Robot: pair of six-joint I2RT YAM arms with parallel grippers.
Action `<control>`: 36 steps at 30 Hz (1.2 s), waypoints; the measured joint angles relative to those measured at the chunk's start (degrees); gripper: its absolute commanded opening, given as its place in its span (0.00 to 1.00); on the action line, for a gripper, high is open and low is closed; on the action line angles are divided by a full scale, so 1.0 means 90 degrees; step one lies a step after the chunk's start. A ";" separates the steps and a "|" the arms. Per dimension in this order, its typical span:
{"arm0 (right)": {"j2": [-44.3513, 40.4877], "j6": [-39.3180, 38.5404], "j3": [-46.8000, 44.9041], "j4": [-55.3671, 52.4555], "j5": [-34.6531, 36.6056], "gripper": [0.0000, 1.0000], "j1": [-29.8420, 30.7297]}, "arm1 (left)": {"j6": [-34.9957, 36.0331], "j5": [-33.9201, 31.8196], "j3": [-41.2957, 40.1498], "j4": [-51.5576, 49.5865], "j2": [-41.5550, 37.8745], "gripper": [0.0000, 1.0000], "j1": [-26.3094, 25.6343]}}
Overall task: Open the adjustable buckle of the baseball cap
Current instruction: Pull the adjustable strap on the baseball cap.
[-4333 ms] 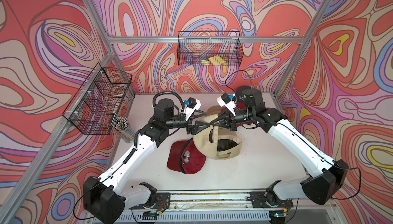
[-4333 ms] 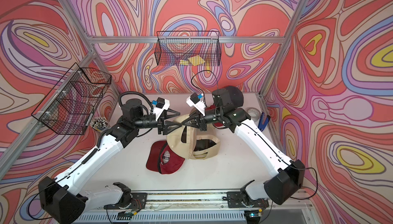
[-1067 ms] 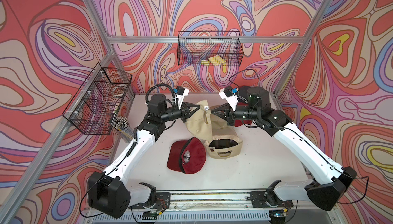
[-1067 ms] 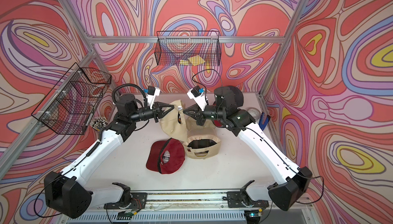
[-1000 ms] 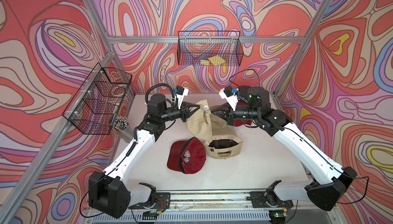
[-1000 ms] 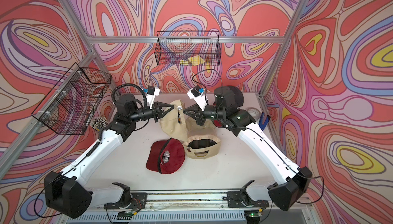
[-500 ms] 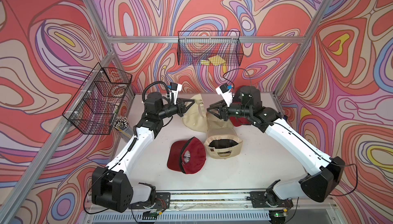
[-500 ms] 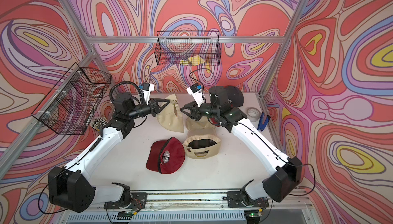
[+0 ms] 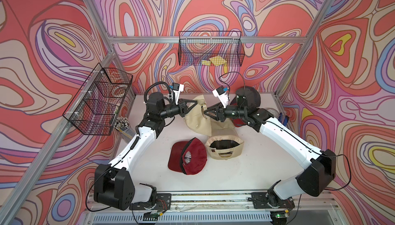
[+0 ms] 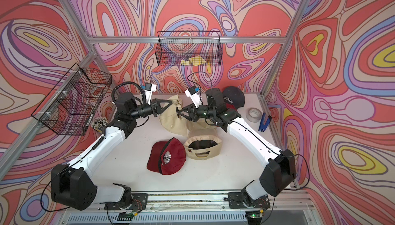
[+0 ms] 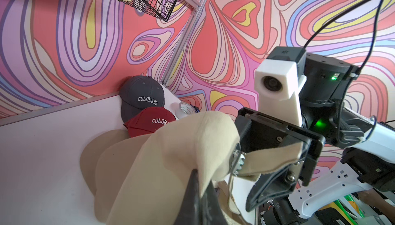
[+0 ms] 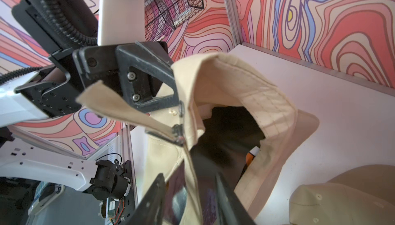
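Jaws of the left gripper pinch the beige fabric baseball cap's band, the right gripper's jaws part-spread around it.

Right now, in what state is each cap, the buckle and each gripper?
left gripper, shut on the back edge of the lifted cap.
right gripper, jaws apart around that cap's back band.
lifted cap, beige, hanging from the left gripper.
buckle, strap threaded through it, loose end sticking out.
front beige cap, upside down.
dark red cap, inside showing.
grey cap, crown up.
red Colorado cap, crown up.
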 measured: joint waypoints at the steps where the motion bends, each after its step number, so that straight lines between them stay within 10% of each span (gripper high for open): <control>1: 0.0002 -0.0005 0.0005 0.0017 -0.0063 0.21 0.0000 | 0.0000 0.0002 0.0000 0.0010 0.0012 0.00 0.0000; 6: 0.0192 0.0005 0.0223 0.0090 -0.0294 0.00 0.0000 | 0.0000 0.0034 0.0002 0.0019 0.0034 0.00 0.0000; 10: 0.0447 -0.0109 0.0539 0.0041 -0.0435 0.00 0.0000 | -0.0032 0.0041 0.0002 0.0017 0.0061 0.03 0.0007; 19: 0.0520 -0.0384 0.0687 -0.0104 -0.0607 0.00 0.0000 | 0.0121 0.0073 0.0002 0.0012 0.0121 0.44 0.0012; 36: 0.0845 -0.1350 0.1219 -0.1122 -0.0719 0.00 -0.0002 | 0.2246 0.0459 -0.0107 -0.0559 -0.0058 0.65 0.0425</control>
